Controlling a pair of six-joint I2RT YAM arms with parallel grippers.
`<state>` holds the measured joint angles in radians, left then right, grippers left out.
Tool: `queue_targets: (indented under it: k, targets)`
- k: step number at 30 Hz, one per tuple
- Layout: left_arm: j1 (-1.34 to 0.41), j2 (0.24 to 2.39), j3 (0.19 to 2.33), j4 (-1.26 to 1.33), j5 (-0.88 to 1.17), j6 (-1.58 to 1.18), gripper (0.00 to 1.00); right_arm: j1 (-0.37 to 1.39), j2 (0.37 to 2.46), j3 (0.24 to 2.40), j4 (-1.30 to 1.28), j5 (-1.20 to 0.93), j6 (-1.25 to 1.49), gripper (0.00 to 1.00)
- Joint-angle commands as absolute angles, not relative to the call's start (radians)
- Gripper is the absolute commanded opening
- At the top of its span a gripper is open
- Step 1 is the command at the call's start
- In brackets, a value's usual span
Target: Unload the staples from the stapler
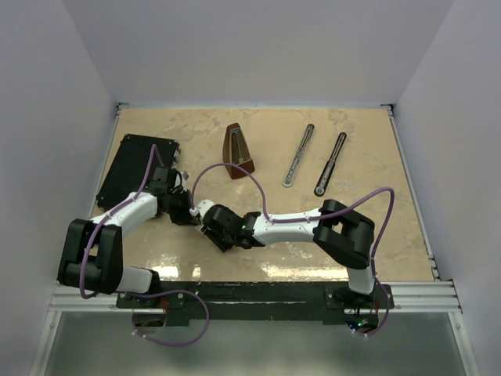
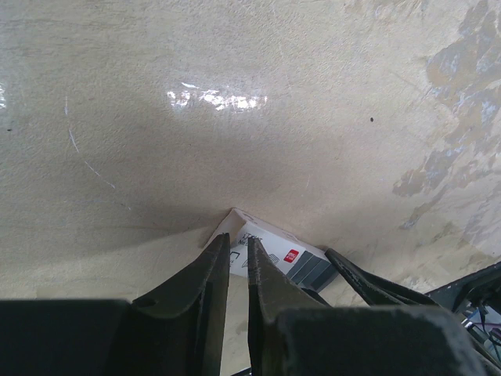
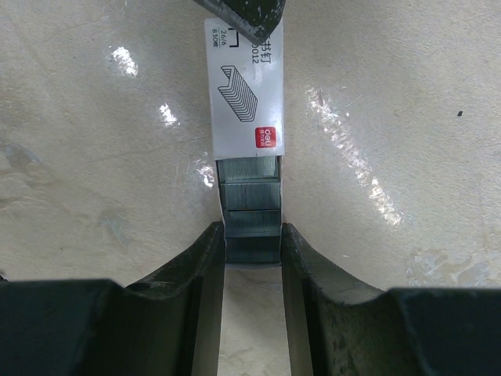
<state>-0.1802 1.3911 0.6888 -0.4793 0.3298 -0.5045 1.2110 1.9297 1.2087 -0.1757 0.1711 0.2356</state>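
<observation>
Two utility knives lie at the back right of the table as slim silver and black bars, far from both grippers. The staples are in view. Between the arms, a small white box (image 3: 246,102) with a red logo has its inner tray of grey staples (image 3: 249,211) slid partly out. My right gripper (image 3: 251,231) is shut on the tray end, a finger on each side. My left gripper (image 2: 237,239) pinches the box's (image 2: 270,243) opposite end, and its dark fingertip (image 3: 239,14) shows in the right wrist view. In the top view the two grippers meet at the box (image 1: 202,207).
A brown pyramid metronome (image 1: 238,150) stands at the back centre. A large flat black case (image 1: 135,171) lies at the left, just beside the left arm. The beige table (image 1: 376,235) is walled on three sides.
</observation>
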Motion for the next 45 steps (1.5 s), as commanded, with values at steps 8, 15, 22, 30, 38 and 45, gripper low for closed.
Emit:
queue_targets:
  k: [8, 15, 22, 30, 38, 45]
  targets:
    - [-0.19, 1.39, 0.677, -0.46, 0.37, -0.515, 0.19, 1.216, 1.976, 1.265, -0.136, 0.227, 0.264, 0.27]
    - [-0.192, 1.379, 0.675, -0.463, 0.365, -0.522, 0.19, 1.216, 1.991, 1.267, -0.147, 0.255, 0.279, 0.26]
    - [-0.19, 1.382, 0.673, -0.466, 0.351, -0.534, 0.19, 1.215, 1.988, 1.279, -0.141, 0.261, 0.29, 0.32]
    - [-0.19, 1.342, 0.68, -0.477, 0.315, -0.538, 0.26, 1.206, 1.918, 1.258, -0.17, 0.238, 0.296, 0.51]
    - [-0.19, 1.338, 0.681, -0.482, 0.292, -0.54, 0.27, 1.204, 1.803, 1.167, -0.184, 0.232, 0.334, 0.56]
    - [-0.193, 1.333, 0.684, -0.486, 0.275, -0.542, 0.25, 1.204, 1.775, 1.08, -0.155, 0.233, 0.359, 0.55]
